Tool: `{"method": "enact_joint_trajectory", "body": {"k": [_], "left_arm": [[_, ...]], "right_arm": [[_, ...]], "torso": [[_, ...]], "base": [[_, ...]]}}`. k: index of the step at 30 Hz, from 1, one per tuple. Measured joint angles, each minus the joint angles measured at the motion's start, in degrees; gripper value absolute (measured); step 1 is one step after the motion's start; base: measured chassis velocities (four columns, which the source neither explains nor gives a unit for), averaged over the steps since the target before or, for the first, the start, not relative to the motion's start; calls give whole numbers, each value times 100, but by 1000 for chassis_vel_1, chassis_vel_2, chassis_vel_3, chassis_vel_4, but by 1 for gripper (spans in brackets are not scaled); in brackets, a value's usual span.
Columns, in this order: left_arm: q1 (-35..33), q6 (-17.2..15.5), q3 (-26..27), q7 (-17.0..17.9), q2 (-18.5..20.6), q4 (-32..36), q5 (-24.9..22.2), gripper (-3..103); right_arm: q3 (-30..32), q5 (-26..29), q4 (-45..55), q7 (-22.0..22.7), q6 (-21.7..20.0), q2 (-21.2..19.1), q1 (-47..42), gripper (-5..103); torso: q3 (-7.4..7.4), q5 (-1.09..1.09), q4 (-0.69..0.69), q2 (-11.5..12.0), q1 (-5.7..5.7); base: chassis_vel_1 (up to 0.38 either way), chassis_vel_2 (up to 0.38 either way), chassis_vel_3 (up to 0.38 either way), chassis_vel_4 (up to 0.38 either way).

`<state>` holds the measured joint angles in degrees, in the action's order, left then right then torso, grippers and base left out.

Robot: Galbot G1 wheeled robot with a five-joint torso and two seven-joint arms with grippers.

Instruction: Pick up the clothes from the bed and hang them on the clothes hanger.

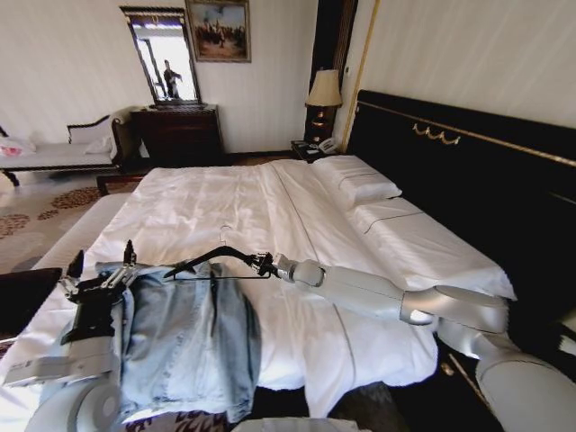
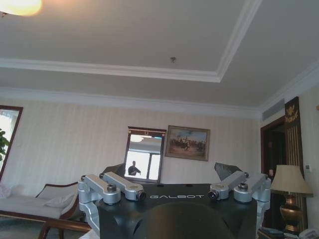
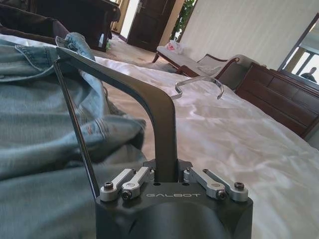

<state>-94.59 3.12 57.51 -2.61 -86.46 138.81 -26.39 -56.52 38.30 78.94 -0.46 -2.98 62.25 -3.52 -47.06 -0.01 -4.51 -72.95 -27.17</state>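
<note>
Both tools read "GALBOT": right tool (image 3: 166, 175) pinches the clothes hanger (image 3: 149, 99) (over clothes (image 1: 189, 337)), left tool (image 2: 174, 181) spread.

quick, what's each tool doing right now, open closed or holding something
Left tool: open, holding nothing, fingers pointing up beside the denim jacket.
Right tool: closed on one shoulder end of the black hanger, over the bed.

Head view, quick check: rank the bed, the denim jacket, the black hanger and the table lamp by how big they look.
1. The bed, by far the largest.
2. The denim jacket.
3. The black hanger, held in the right gripper.
4. The table lamp, though it stands far back, so its small look is partly distance.
</note>
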Motion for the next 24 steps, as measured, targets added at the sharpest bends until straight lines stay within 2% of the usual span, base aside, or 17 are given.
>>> {"method": "enact_joint_trajectory", "body": {"k": [11,24], "left_arm": [[-33,22,95,3,23,-13,-32,100],[-99,46,183,3,-6,43,-75,100]], "right_arm": [[-55,42,-108,34,4,209,20,20],[-82,57,-250,105,12,412,32,20]], "torso": [[1,0,1,0,0],[1,0,0,0,1]], "base": [[165,177,-155,-158],[80,107,-89,-110]]}}
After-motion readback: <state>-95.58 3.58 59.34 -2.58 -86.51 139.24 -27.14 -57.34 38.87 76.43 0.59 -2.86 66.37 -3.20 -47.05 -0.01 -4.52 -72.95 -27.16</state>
